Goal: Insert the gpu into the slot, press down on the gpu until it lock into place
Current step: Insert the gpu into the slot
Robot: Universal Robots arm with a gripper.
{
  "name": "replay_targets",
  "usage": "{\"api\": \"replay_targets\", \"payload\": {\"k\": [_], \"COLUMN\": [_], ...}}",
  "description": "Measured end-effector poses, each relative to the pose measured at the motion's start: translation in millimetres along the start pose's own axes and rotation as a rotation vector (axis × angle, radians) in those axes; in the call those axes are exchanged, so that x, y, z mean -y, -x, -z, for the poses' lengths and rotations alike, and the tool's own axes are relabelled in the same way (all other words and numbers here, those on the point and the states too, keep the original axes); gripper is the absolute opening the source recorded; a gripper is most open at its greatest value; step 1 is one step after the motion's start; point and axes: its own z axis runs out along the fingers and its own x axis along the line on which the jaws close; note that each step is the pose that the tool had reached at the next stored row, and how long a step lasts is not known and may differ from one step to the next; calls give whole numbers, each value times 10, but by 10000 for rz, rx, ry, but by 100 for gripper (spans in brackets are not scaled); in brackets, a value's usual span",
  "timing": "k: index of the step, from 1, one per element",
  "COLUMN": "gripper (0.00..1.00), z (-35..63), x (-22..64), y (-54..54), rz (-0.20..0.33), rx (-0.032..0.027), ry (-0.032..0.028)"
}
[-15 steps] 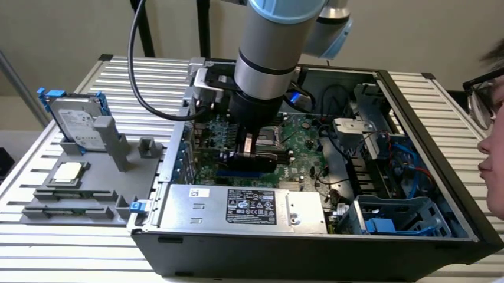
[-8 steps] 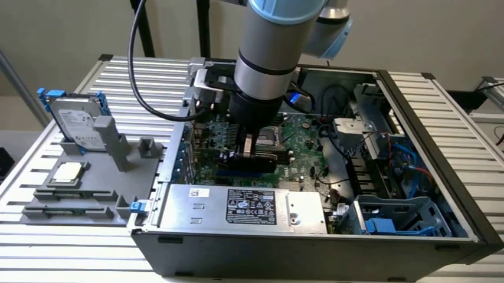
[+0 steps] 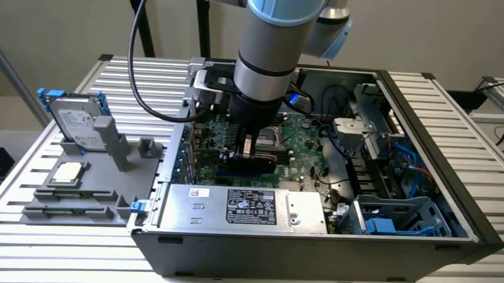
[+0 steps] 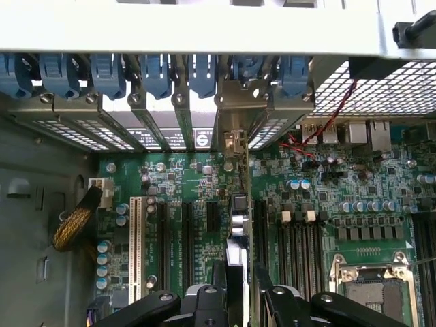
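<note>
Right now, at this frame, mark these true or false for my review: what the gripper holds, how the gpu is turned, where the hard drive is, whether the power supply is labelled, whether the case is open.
1. The gripper holds the gpu. True.
2. The gpu lies flat on the motherboard. False: it is on edge.
3. The hard drive is outside the case. True.
4. The power supply has no label. False: it bears one.
5. The case is open. True.
</note>
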Motion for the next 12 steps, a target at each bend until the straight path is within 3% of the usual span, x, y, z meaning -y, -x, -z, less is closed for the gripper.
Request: {"api": "replay_targets", "payload": {"k": [5,12], "gripper": [26,26], "z": [-3,-13], "x": [0,1], "y": [0,-1], "rz": [-12,-27], "rx": [-20,-100], "ry": [7,3]}}
